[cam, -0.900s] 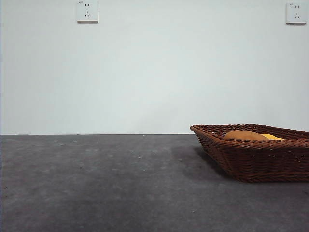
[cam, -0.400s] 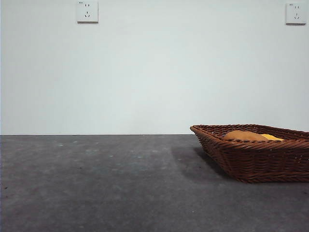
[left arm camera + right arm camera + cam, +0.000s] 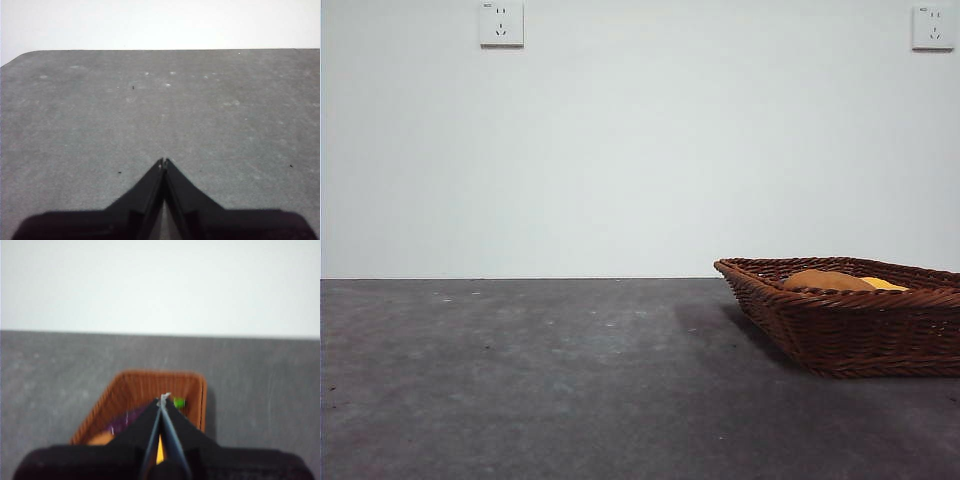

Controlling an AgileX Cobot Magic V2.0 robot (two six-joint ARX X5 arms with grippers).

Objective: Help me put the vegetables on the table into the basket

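The brown wicker basket (image 3: 850, 315) stands on the dark grey table (image 3: 540, 380) at the right of the front view. Inside it I see the top of the orange-brown potato (image 3: 825, 281) and a strip of the yellow corn (image 3: 886, 284). In the right wrist view the basket (image 3: 140, 390) lies below my right gripper (image 3: 163, 400), which is shut and empty, high above it. The purple eggplant (image 3: 122, 421) with its green stem (image 3: 178, 402), a bit of the potato (image 3: 100, 439) and the corn (image 3: 160, 456) show in it. My left gripper (image 3: 163, 162) is shut and empty over bare table (image 3: 160, 110).
Two wall sockets (image 3: 501, 23) (image 3: 933, 27) sit high on the white wall behind the table. The table's far edge and a rounded corner (image 3: 25, 54) show in the left wrist view.
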